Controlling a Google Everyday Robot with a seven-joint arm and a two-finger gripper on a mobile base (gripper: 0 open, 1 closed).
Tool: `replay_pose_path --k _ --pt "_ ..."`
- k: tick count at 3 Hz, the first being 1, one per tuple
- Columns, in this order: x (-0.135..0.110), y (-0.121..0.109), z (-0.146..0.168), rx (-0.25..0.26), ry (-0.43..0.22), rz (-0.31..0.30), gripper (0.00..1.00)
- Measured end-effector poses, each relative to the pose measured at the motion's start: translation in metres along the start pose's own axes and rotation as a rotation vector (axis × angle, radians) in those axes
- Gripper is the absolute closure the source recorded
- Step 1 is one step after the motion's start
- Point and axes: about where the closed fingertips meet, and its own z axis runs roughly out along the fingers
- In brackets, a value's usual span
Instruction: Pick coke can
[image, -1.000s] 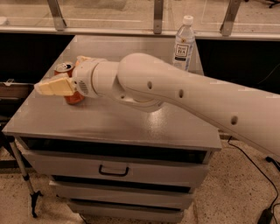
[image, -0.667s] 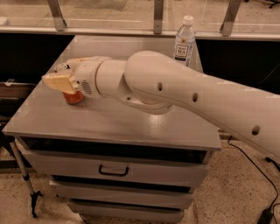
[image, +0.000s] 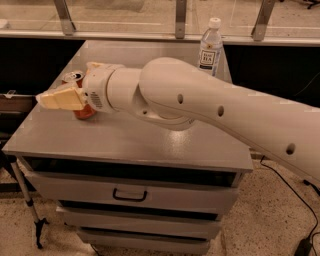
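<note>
In the camera view you have a grey cabinet top (image: 150, 137) with stacked drawers (image: 75, 187) beneath, standing on a speckled floor (image: 272, 215). Metal posts (image: 181, 17) run along a ledge behind it. A water bottle (image: 210, 47) stands upright at the back right corner.

Your arm (image: 210, 107) reaches in from the right across the top, its wrist level. The gripper (image: 61, 96) sits at the left edge, right at the coke can (image: 85, 112), which is upright and partly hidden behind it. The gripper has not closed on the can.
</note>
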Motion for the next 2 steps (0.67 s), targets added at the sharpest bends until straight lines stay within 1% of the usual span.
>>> replay_pose_path --k 1,2 --pt "-0.0023 0.0024 0.0001 -0.002 -0.001 -0.005 0.0" --pt "-0.0023 0.0025 0.0001 -0.002 -0.001 -0.005 0.0"
